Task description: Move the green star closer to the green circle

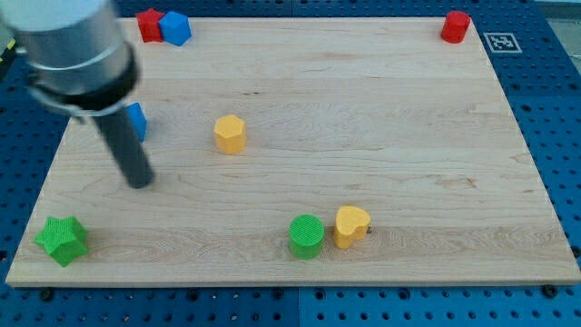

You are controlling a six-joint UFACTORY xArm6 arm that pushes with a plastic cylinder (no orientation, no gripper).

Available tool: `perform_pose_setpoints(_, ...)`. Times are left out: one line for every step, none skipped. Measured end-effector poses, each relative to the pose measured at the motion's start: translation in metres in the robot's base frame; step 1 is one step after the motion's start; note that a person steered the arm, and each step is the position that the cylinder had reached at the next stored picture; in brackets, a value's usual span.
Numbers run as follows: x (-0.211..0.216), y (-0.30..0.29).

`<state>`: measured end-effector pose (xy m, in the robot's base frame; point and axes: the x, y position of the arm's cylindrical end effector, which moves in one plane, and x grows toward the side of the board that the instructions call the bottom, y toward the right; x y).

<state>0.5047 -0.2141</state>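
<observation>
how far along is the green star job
Done: nothing visible yet. The green star sits at the board's bottom-left corner, far from the green circle, which stands just left of the yellow heart.
In hand: my tip is above and right of the star, not touching it.
Left: get to the star's left side and push it right toward the circle.

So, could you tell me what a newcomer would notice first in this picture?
The big blurred arm at the view's top left, its rod ending at my tip on bare wood. Below it, the green star sits alone in the bottom-left corner, far from the green circle near a yellow heart.
</observation>
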Motion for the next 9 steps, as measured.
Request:
perform_pose_setpoints(0.0,-0.073)
perform_pose_setpoints(0.004,-0.09)
perform_pose_setpoints(0.04,-0.091)
perform_pose_setpoints(0.066,-0.078)
perform_pose_setpoints(0.09,-0.055)
perform_pose_setpoints(0.093,-0.001)
perform_pose_setpoints(0.093,0.026)
perform_pose_setpoints(0.092,0.064)
perform_pose_setpoints(0.092,0.11)
